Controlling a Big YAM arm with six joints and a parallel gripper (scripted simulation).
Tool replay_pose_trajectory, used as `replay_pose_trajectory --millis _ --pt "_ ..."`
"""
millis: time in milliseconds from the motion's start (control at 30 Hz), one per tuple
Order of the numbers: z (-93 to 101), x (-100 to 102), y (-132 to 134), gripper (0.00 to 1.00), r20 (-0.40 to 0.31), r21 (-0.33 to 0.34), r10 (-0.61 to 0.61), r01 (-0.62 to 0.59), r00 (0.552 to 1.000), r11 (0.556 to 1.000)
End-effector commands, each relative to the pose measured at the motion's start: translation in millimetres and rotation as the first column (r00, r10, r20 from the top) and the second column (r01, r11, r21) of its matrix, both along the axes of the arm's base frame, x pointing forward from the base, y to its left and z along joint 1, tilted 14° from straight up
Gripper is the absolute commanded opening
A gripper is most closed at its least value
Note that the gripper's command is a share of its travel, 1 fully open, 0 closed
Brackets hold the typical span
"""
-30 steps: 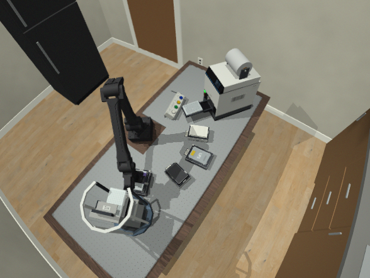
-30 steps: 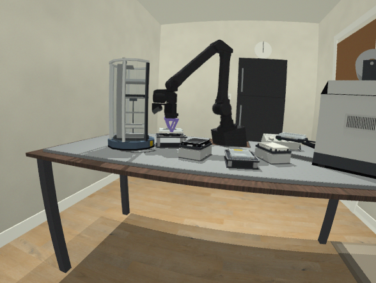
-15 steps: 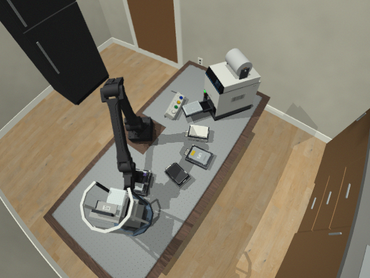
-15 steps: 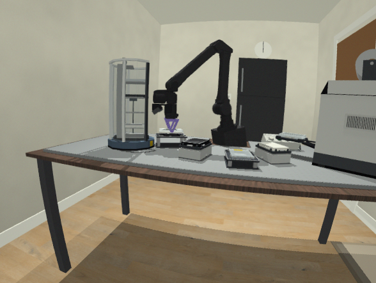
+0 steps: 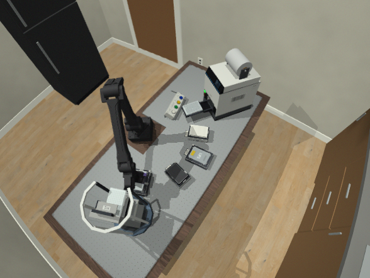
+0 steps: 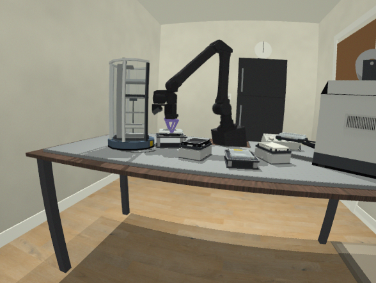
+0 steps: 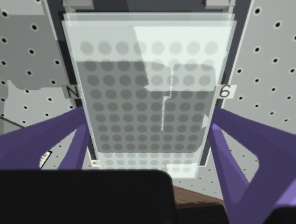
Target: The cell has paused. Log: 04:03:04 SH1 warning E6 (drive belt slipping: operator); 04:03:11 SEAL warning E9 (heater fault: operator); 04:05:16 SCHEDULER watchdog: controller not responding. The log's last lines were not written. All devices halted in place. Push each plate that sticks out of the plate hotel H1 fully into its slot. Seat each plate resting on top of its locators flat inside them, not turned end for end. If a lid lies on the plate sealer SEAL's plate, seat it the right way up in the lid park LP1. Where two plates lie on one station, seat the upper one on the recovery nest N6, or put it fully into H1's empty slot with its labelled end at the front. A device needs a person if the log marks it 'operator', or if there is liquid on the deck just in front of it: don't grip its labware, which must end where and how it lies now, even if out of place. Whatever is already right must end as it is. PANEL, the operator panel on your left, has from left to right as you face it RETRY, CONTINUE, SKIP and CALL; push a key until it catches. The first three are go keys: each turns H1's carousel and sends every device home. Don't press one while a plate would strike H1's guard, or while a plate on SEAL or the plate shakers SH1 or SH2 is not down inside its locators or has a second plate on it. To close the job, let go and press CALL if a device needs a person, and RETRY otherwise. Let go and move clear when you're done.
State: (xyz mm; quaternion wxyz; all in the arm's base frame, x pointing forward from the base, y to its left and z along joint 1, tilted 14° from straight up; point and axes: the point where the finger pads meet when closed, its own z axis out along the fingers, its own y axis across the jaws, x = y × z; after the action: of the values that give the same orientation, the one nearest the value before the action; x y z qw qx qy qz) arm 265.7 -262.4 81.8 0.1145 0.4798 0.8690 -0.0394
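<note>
My gripper is shut on a clear, many-welled plate, purple fingers at its long sides. The plate is over the recovery nest N6; whether it touches down is unclear. The plate hotel H1 stands beside the nest; a pale welled plate shows within its ring. A clear lid with a yellow label lies on LP1. A black plate and a cream plate sit on two stations whose labels are unreadable.
The sealer SEAL stands at the far end, with a welled plate on its extended carrier. The operator panel lies beside it with white, green, yellow and blue keys. H1's round guard rises close beside my wrist.
</note>
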Motion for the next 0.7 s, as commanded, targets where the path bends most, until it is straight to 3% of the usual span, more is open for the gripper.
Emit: replay_pose_trajectory --millis 0,667 --pt "-1.2 0.9 -5.2 0.84 0.007 -0.007 0.003 -0.003 1.000 1.000" --pt "-3.3 1.9 -6.2 0.84 0.008 -0.009 0.003 -0.003 1.000 1.000"
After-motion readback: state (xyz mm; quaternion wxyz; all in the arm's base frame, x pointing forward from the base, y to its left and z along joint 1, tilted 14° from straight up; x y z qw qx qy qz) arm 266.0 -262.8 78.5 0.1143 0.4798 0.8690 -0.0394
